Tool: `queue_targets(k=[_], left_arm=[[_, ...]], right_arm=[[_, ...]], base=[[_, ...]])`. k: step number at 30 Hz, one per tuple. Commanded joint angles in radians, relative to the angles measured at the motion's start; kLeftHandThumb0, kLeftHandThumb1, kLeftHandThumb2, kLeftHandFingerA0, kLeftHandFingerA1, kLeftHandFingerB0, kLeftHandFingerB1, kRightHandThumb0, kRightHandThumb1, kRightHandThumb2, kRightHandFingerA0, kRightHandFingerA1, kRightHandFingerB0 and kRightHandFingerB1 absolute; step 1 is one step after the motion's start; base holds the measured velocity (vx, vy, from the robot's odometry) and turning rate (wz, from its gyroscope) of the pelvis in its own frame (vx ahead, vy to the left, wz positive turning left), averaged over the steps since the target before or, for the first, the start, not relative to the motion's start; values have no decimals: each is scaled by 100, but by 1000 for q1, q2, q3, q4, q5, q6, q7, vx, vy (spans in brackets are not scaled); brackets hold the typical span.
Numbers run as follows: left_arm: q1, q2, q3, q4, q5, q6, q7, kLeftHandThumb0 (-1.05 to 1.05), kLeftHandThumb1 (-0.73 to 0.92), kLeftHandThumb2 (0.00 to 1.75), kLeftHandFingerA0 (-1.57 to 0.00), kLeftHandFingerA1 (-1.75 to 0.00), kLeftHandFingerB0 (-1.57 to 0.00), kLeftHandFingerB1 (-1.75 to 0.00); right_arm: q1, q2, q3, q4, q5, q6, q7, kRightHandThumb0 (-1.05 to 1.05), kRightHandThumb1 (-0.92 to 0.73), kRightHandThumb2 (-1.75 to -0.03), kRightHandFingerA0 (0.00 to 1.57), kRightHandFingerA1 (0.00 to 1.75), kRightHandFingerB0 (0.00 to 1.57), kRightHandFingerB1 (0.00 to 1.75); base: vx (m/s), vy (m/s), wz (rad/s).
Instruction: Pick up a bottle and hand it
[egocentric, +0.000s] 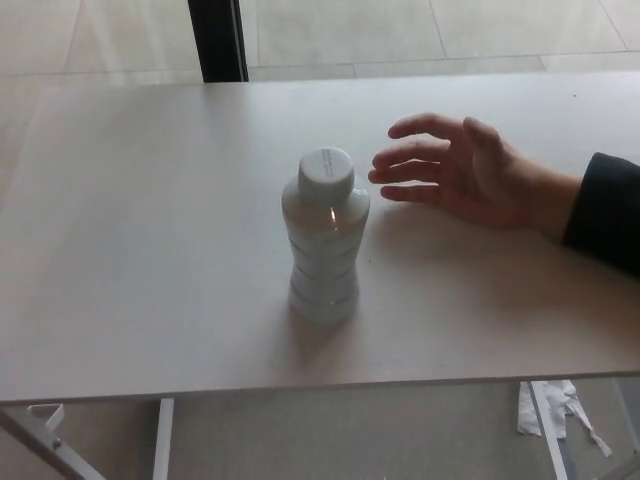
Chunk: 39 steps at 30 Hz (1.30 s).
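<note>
The bottle stands upright near the middle of the table, its white cap on, and nothing holds it. Neither of the robot's hands is in view, so whether they are spread or closed cannot be told. The step in hand looks like the reach and pick, already begun. To do it well, a robot hand should likely come in low from the near edge at about six o'clock of the bottle, fingers spread wide enough to pass the ribbed body, and close around the middle rather than the cap, since a tall light bottle could tip if nudged high. A person's hand hovers at about two o'clock of the bottle, close beside the cap but apart from it, fingers spread and holding nothing, a dark sleeve behind it; the approach should keep clear of it.
</note>
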Motion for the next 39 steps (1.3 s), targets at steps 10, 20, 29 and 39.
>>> queue_targets(k=[10, 20, 29, 39], left_arm=[[-192, -139, -460, -183, 177, 224, 7, -77, 38, 81, -28, -57, -27, -49], [-191, -123, -535, -165, 194, 281, -89, -80, 51, 57, 0, -47, -10, -35], [-241, 25, -681, -158, 314, 306, -203, -90, 55, 93, 0, -16, 0, 0], [-207, -82, -695, -155, 399, 244, -59, -94, 59, 96, 0, -10, 0, 0]], right_arm=[[-37, -35, 8, 59, 31, -69, 28, -105, -18, -109, 62, 158, 14, 110], [-49, -38, 19, 92, 41, -94, 42, -105, -21, -109, 79, 158, 14, 109], [-58, -40, 28, 113, 45, -120, 50, -105, -23, -103, 81, 154, 21, 113], [-61, -23, 34, 57, 54, -101, 22, -105, -27, -90, 100, 145, 5, 155]], base=[[0, 0, 0], [0, 0, 0], [0, 0, 0], [0, 0, 0]])
